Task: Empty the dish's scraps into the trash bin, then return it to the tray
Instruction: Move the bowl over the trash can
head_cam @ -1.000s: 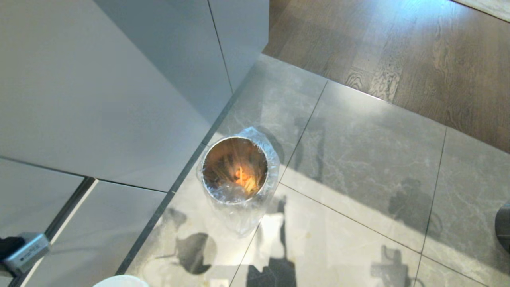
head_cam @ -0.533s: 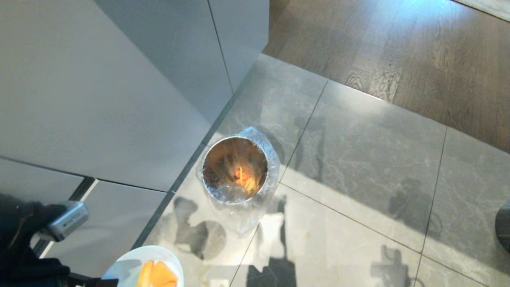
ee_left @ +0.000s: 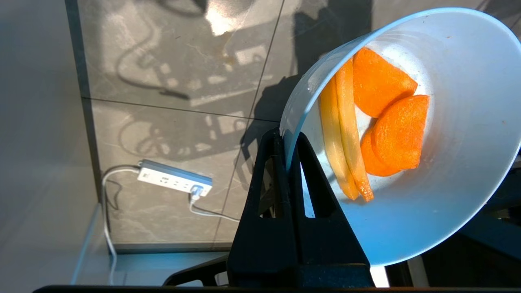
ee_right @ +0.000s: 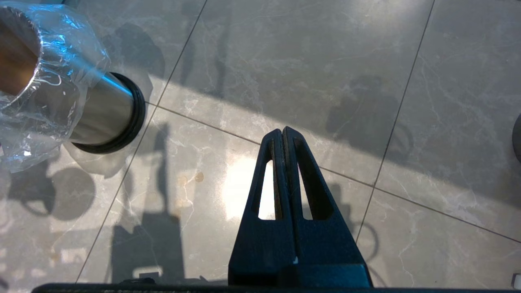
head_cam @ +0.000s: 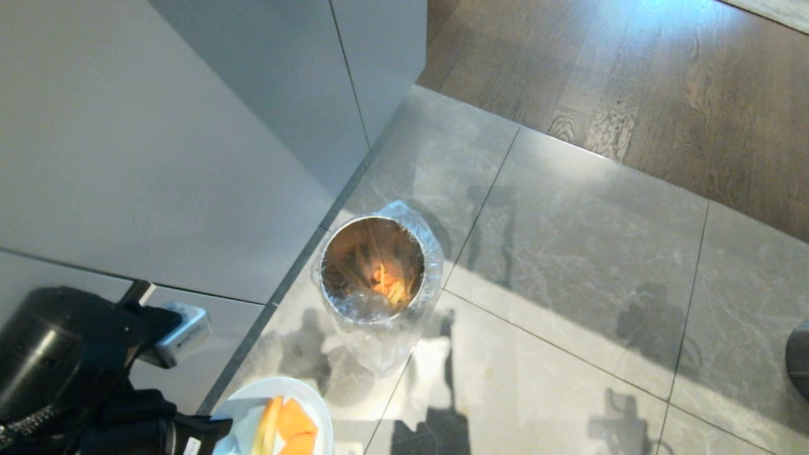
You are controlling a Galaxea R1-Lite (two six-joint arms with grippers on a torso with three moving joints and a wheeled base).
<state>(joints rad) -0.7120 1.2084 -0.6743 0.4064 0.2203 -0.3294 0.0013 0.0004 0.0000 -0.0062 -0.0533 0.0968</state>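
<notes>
At the lower left of the head view, the left gripper (ee_left: 286, 142) holds the dish (head_cam: 273, 414) by its rim, one finger inside the wall and one outside, clamped tight on the thin white edge. The dish sits near the trash bin (head_cam: 373, 268), short of it and not over its mouth. The scraps (ee_left: 372, 122) lie inside the dish: orange carrot slices against the far wall and pale yellow strips just beside them, nearer the pinched rim. In the left wrist view the dish appears tilted, its opening turned sideways. More orange and yellow pieces lie at the bottom of the bin, inside its clear crinkly liner. The right gripper (ee_right: 283, 132) hangs over bare floor beside the bin, its fingers pressed together on nothing. The floor (head_cam: 569, 265) is grey marbled tile with thin joints, meeting dark wood planks (head_cam: 632, 82) farther off. Pale flat cabinet fronts (head_cam: 158, 139) stand to the left, and a white power strip (ee_left: 175, 183) lies on the tile by their foot.
</notes>
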